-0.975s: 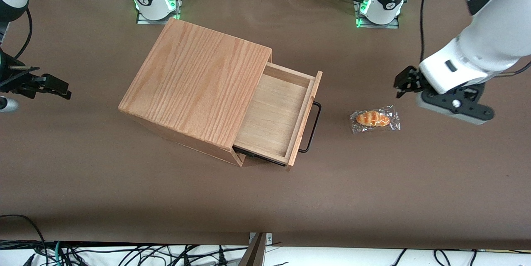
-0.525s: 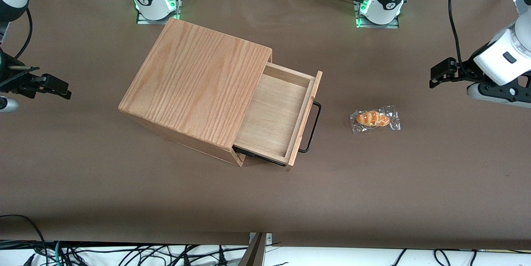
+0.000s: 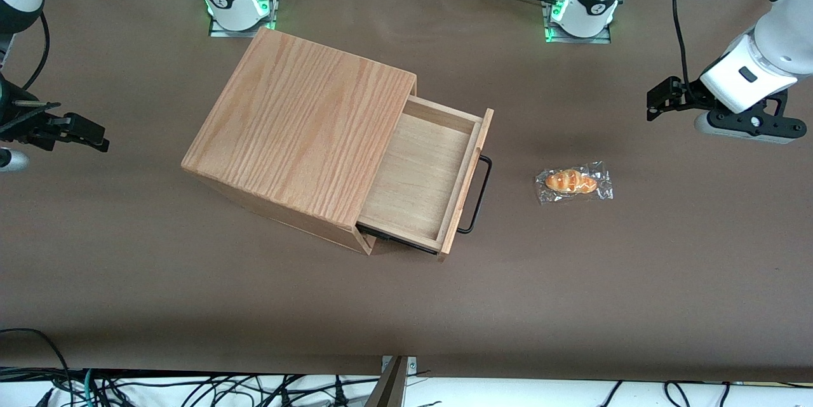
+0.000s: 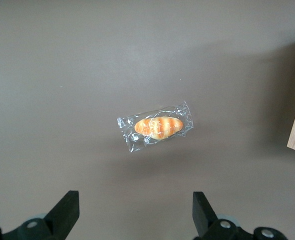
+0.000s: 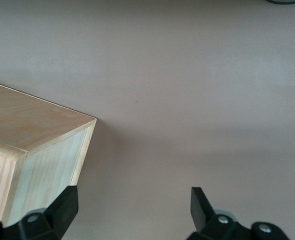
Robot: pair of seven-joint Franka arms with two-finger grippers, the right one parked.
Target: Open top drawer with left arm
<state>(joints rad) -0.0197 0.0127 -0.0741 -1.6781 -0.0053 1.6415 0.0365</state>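
Gripper lower since, jaws wide, top drawer open

Claw bases cut off.

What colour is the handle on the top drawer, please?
Black: a thin bar handle on the pulled-out top drawer, clearest in the front view.

Cabinet: oak-grain wood, strong streaky figure, satin look.
Top drawer: paler, smoother plywood inside; its handle is thin black metal, matt.
Desk: brown, matt, even covering.
Bread roll: glossy golden crust in crinkled clear plastic wrap that glints.
My gripper: above the desk near the roll; my fingers are matt black plastic, spread wide.
My left arm: smooth white shell, faintly glossy.
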